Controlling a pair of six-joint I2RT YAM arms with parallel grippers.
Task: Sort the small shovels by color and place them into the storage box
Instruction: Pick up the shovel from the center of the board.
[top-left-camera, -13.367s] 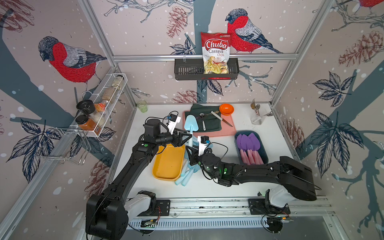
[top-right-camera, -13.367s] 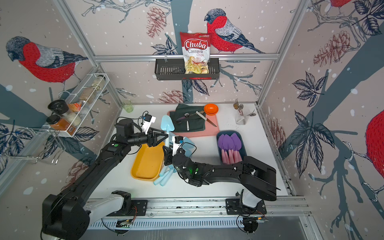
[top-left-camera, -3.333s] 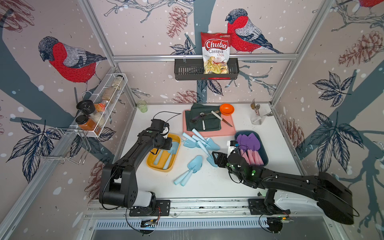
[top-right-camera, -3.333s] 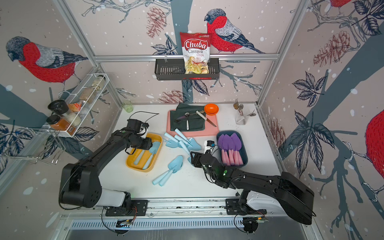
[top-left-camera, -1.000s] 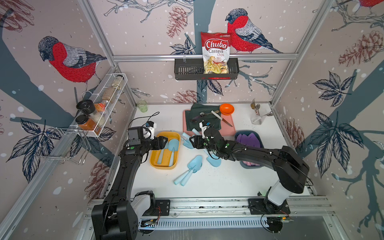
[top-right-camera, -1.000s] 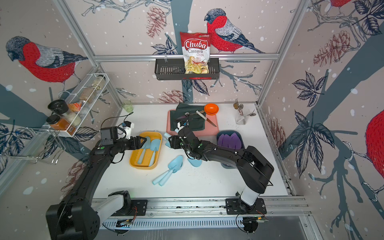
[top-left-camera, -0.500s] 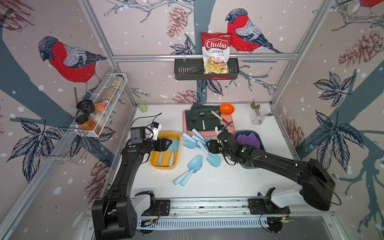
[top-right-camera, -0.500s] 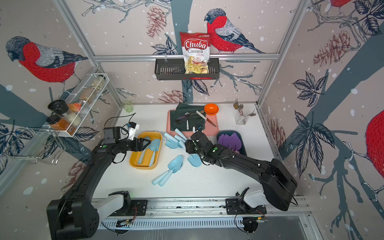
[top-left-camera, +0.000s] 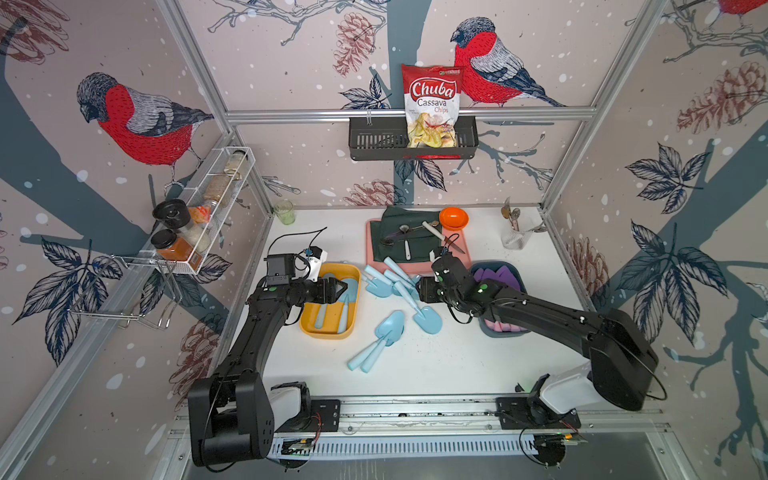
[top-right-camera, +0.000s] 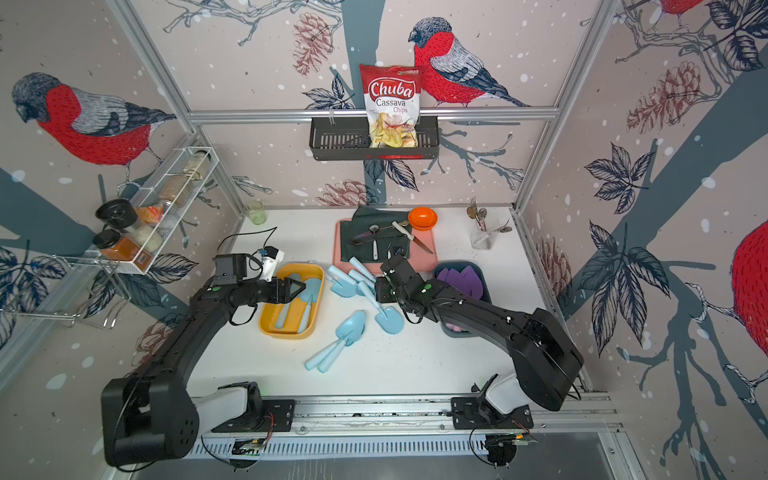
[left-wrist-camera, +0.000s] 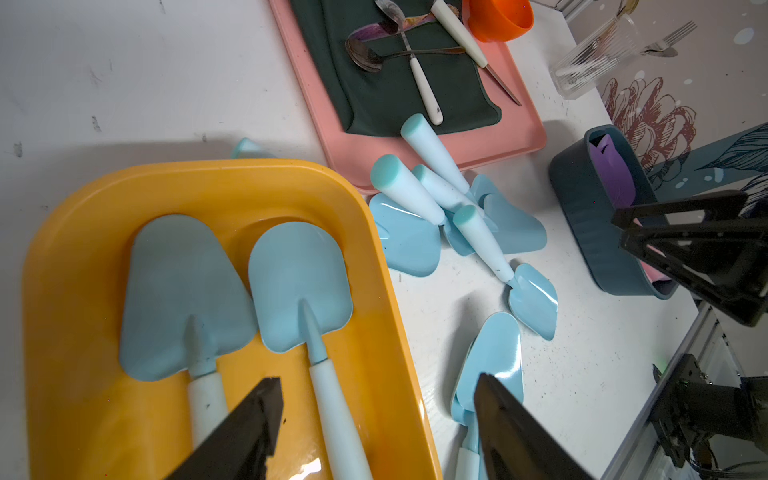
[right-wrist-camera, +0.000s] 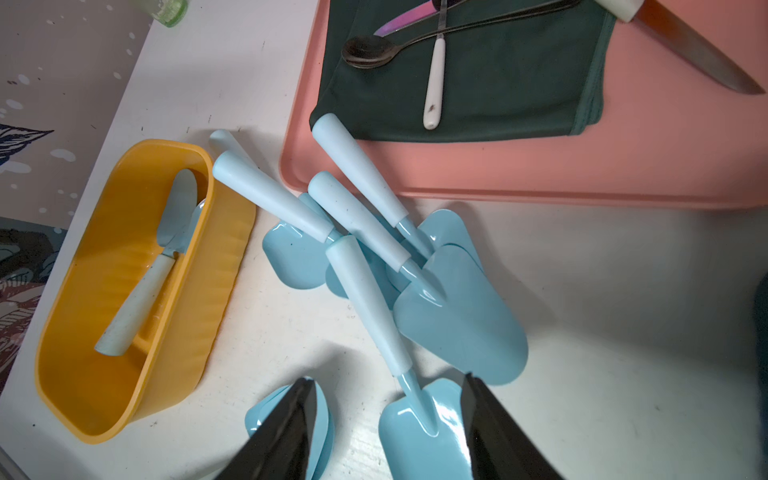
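Left gripper is hovering over yellow box, jaws wide, empty. Right gripper is hanging above loose blue shovels beside that box, jaws apart, gripping nothing.

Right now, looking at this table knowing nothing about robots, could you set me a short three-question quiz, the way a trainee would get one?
1. True or false: the yellow box holds two light blue shovels.
2. The shovel blades in the dark blue box are: A purple, B orange, C green.
3. Which gripper hangs over the yellow box?
Key: 1 true. 2 A. 3 the left gripper.
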